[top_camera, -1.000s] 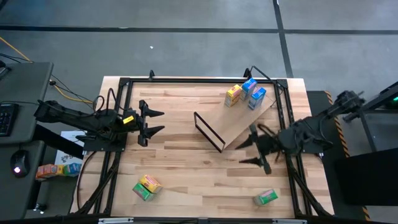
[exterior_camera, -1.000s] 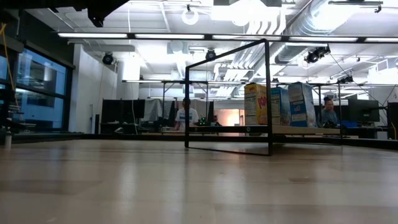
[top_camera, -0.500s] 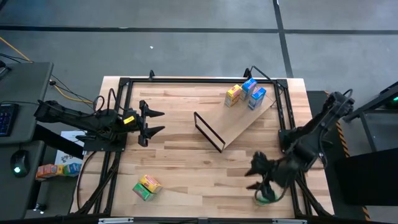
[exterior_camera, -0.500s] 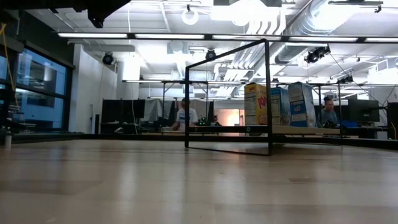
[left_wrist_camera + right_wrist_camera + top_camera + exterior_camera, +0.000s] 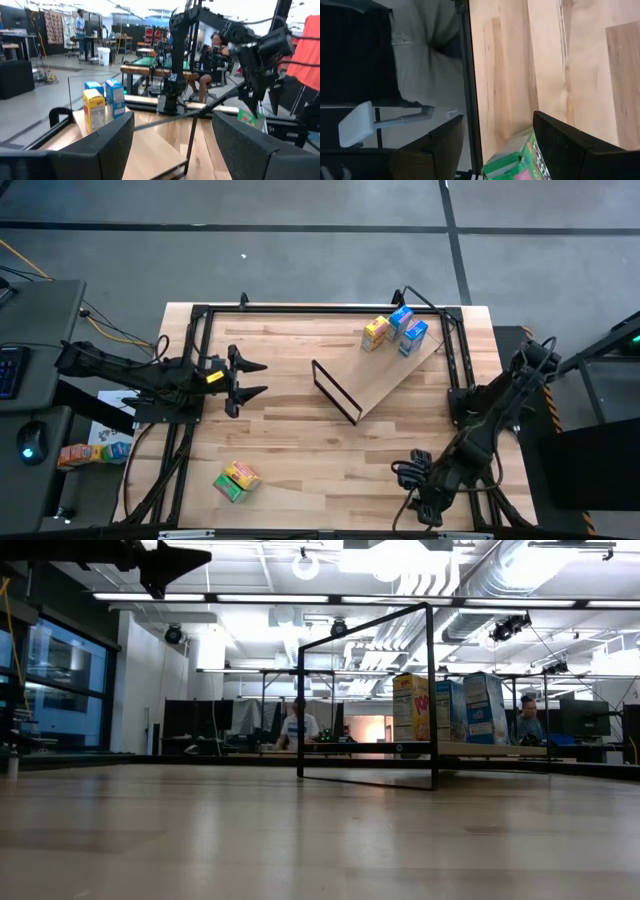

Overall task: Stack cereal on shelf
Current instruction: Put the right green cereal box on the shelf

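Green cereal box (image 5: 515, 161) now sits between your right end effector's (image 5: 425, 498) spread fingers at the desk's (image 5: 300, 450) near-right corner, after the arm swung over to it; not yet pinched; left end effector (image 5: 248, 378) open, parked.

High view: I look straight down on the whole table (image 5: 300, 430) and both arms, from well above. Low view: I sit at tabletop height, looking level across the wood into the room; the shelf (image 5: 480, 749) with its cereal boxes (image 5: 450, 708) stands far off. Both views share those. Left wrist view faces across the table, seeing the same boxes and the other arm. Right wrist view sits close over the table edge, looking down at wood and floor.
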